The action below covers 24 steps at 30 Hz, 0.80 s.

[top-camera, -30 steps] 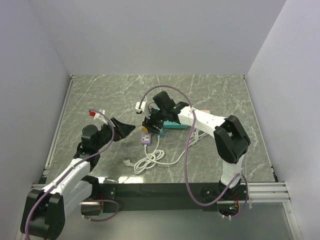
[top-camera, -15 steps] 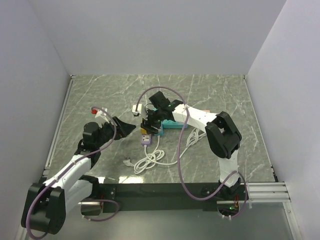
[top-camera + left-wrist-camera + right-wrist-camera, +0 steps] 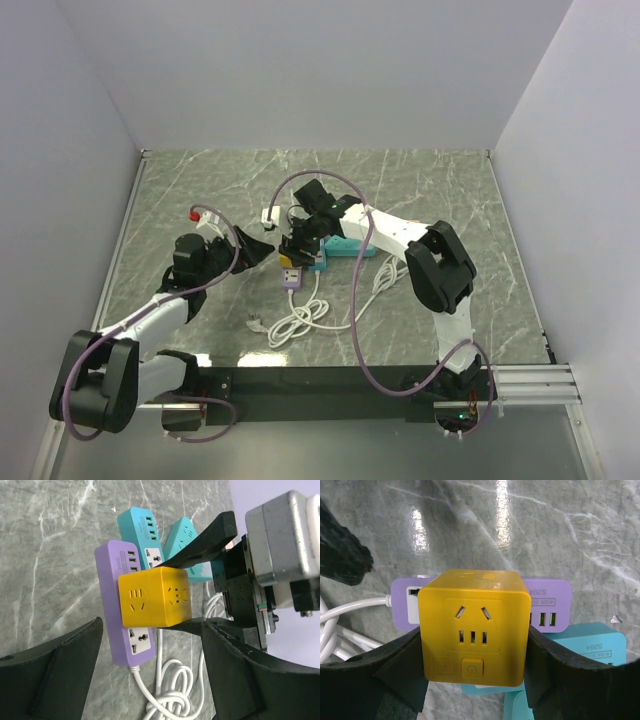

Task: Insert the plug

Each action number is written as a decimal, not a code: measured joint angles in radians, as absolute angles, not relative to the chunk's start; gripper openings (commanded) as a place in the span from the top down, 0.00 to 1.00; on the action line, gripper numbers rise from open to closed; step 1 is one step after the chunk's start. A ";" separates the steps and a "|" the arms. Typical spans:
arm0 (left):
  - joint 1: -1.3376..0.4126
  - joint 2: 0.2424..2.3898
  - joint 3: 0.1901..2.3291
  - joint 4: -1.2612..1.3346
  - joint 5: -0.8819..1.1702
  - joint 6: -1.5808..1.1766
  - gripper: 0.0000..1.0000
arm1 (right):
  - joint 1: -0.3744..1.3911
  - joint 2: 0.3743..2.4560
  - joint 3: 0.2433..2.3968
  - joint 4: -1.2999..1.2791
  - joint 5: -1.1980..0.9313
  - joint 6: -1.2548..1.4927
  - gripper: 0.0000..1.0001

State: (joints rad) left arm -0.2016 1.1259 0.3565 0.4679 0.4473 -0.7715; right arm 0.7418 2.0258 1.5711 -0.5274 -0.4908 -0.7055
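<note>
My right hand (image 3: pixel 474 640) pinches the yellow cube-shaped plug adapter (image 3: pixel 472 610) by two opposite sides, holding it on the middle of the purple plastic power strip (image 3: pixel 112 575), though I cannot tell whether it is fully seated. The strip lies near the centre of the grey marbled counter (image 3: pixel 440 190), just beside two teal power strips (image 3: pixel 142 530). My left hand (image 3: pixel 262 250) hangs spread wide and empty just left of the strip.
</note>
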 measured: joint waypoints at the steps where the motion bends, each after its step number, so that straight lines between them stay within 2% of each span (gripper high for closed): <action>1: -0.202 1.132 0.361 0.468 0.447 -0.771 0.15 | 0.742 2.028 1.573 -0.529 -0.491 -0.706 0.92; 11: -0.258 1.223 0.424 0.486 0.402 -0.756 0.14 | 0.747 2.066 1.633 -0.576 -0.488 -0.707 0.93; 17: -0.297 1.293 0.431 0.487 0.358 -0.743 0.22 | 0.750 2.067 1.636 -0.581 -0.481 -0.707 0.93; 24: -0.300 1.380 0.446 0.529 0.342 -0.754 0.37 | 0.750 2.068 1.636 -0.581 -0.479 -0.704 0.93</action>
State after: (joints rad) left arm -0.3000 1.3804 0.4461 0.5293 0.3420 -0.7536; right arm 0.7502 2.0678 1.6363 -0.5808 -0.4786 -0.7044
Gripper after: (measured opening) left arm 0.669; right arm 0.692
